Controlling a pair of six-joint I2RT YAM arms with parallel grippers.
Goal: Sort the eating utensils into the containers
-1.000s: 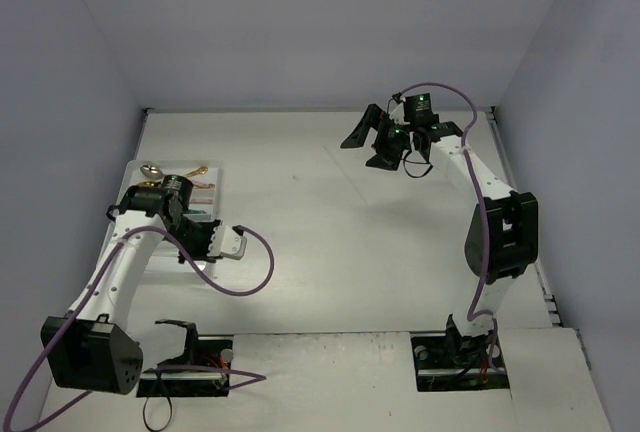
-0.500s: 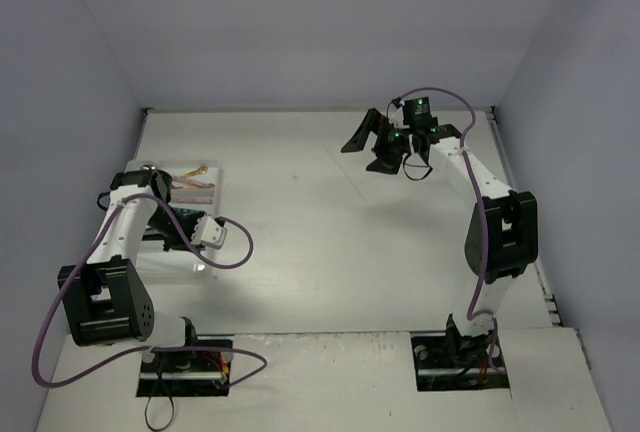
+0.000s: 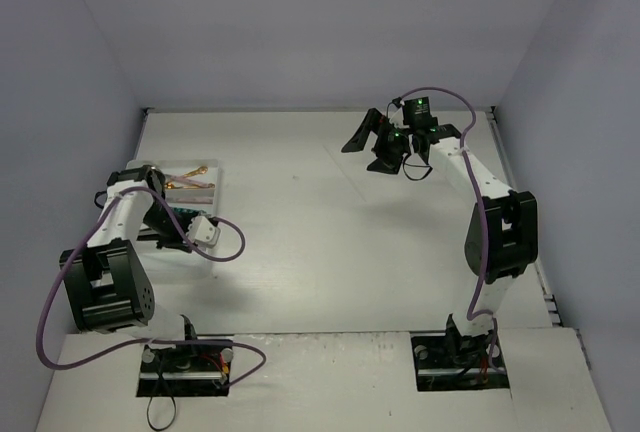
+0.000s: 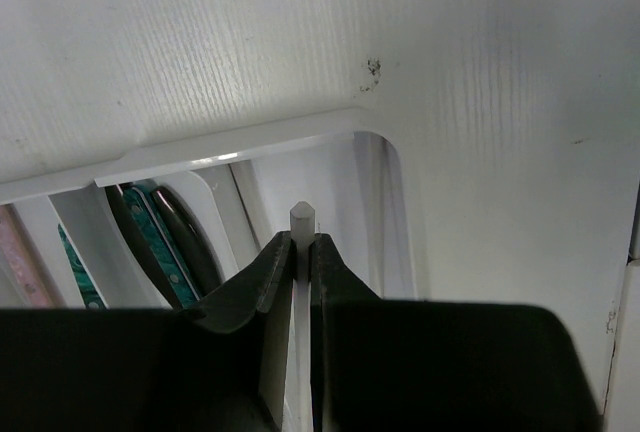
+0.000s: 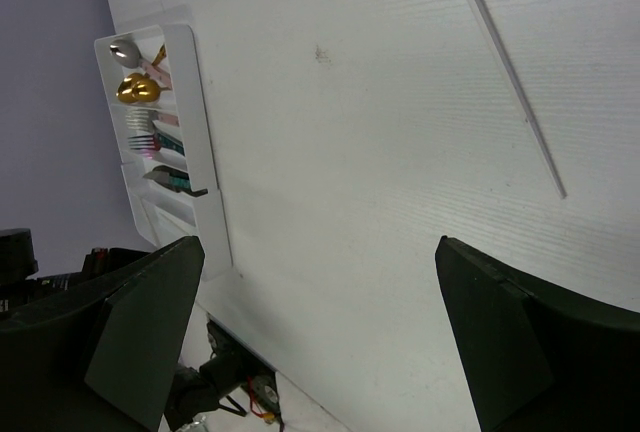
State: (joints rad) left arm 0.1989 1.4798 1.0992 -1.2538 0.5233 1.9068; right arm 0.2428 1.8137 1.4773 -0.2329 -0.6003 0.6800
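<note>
Two fingers of the left gripper clamp a pale stick above the white tray, end compartment. Placing step, I judge; next calls for lowering, then release. Right gripper gapes above a second stick on the table.

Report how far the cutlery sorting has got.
Done: gold spoon, forks and more lie sorted in the tray. In hand: the left tool grips a pale stick over the tray's end compartment. Left: possibly one thin stick on the table; the right tool is open, empty.
</note>
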